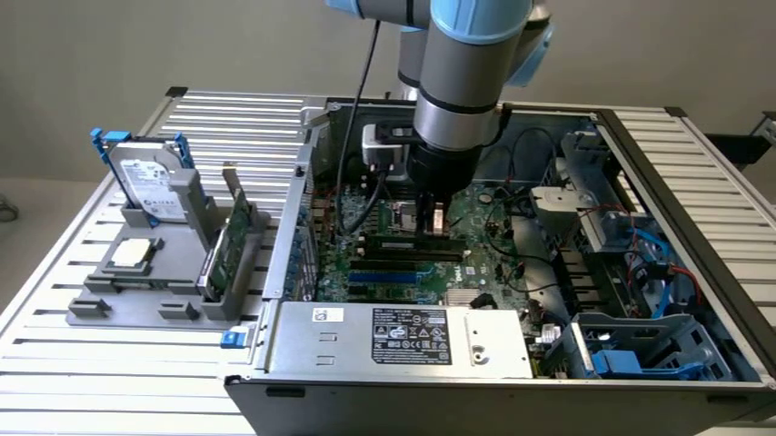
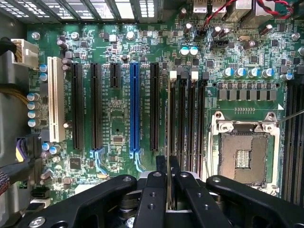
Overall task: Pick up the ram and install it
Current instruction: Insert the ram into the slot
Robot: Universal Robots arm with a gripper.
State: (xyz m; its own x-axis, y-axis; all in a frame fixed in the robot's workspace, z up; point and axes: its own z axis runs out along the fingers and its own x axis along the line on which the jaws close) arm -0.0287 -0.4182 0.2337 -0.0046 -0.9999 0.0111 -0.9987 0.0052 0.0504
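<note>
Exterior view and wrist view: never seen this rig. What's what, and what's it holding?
The grey and blue column in the exterior view is a robot arm reaching down into an open PC case on a slatted table. That picture comes from a camera off the arm. The wrist view comes from a camera on the arm, looking past the black gripper at the motherboard. The gripper is shut on the ram, seen edge-on as a thin line that runs along the memory slots. Whether it is seated, I cannot tell. At the exterior view's left, a grey holder carries a hard drive, a green card and a chip.
</note>
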